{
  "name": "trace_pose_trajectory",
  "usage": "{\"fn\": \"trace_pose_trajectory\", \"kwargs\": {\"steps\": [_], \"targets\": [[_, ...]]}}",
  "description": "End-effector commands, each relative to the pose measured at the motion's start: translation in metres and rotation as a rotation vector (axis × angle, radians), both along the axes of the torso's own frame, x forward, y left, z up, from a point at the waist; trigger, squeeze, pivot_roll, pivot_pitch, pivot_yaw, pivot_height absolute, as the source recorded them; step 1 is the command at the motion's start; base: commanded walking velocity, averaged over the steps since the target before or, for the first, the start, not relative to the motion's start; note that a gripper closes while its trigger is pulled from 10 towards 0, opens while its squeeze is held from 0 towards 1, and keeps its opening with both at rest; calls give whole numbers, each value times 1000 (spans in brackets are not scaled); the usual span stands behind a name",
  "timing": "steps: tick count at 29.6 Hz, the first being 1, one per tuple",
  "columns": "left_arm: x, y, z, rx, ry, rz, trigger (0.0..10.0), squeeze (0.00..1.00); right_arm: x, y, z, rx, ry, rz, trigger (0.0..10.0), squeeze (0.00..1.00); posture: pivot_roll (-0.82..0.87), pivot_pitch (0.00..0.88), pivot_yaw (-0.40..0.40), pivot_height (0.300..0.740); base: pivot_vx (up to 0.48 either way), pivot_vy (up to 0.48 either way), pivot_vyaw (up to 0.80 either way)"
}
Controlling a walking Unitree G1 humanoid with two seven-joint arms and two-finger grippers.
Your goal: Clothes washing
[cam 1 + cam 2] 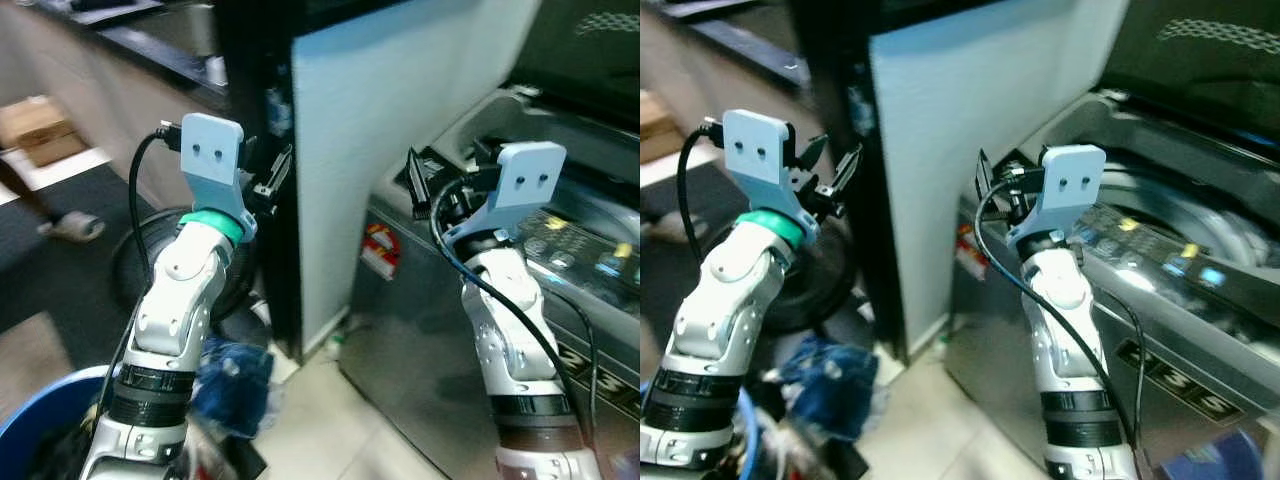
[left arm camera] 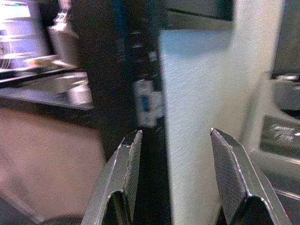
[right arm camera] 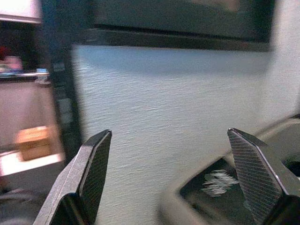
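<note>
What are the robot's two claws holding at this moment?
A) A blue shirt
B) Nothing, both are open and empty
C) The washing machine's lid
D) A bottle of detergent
B: the left gripper and right gripper both show spread fingers with only a pale wall panel seen between them, beside the washing machine.

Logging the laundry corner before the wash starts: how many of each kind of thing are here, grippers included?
Grippers: 2, left gripper and right gripper, both open and holding nothing
Washing machines: 1, top-loading washing machine
Blue baskets: 1, blue basket on the floor
Blue clothes: 1, crumpled blue garment by the basket
Total: 5
</note>
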State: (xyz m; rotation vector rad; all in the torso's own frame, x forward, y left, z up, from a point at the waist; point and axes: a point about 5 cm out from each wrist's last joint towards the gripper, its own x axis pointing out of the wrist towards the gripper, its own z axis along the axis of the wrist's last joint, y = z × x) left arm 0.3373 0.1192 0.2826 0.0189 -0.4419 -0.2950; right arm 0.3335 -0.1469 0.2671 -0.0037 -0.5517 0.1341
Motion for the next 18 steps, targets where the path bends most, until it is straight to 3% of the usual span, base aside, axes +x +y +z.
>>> {"fn": "trace_pose_trajectory", "kwargs": {"steps": [1,8,18], "targets": [[0,0,-2,0,10,-1,10000,0,-1,-1,-2,-5,0,-3,10000,0,6,78,26,740,-330,0,781],[0,-1,-2,-3,8,-3,10000,0,-2,1,-2,-20,-7,9,10000,0,4,79,26,740,-329,0,728],[0,-1,-2,-5,8,1,10000,0,-3,6,-2,-33,-5,46,10000,0,5,81,24,740,-353,0,0]]}}
